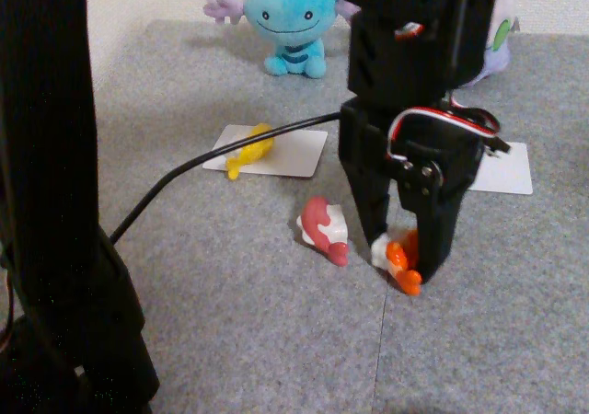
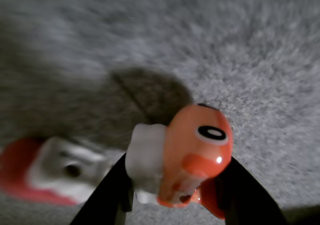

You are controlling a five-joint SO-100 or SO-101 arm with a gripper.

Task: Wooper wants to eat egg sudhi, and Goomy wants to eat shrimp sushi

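The orange shrimp sushi (image 1: 401, 265) sits between the two black fingers of my gripper (image 1: 404, 258), low over the grey carpet, and the gripper is shut on it. In the wrist view the shrimp sushi (image 2: 196, 150) is sharp between the fingers (image 2: 107, 200) of the gripper (image 2: 177, 197) while the carpet behind is blurred. The yellow egg sudhi (image 1: 250, 149) lies on a white card (image 1: 299, 152) in front of the blue Wooper (image 1: 290, 18). The lilac Goomy (image 1: 497, 46) at the back right is mostly hidden behind the arm.
A dark red sushi piece (image 1: 322, 228) lies just left of the gripper and shows in the wrist view too (image 2: 45, 172). A second white card (image 1: 508, 167) lies at the right. A black cable (image 1: 184, 173) crosses the carpet, and a black post (image 1: 51, 202) stands along the left edge.
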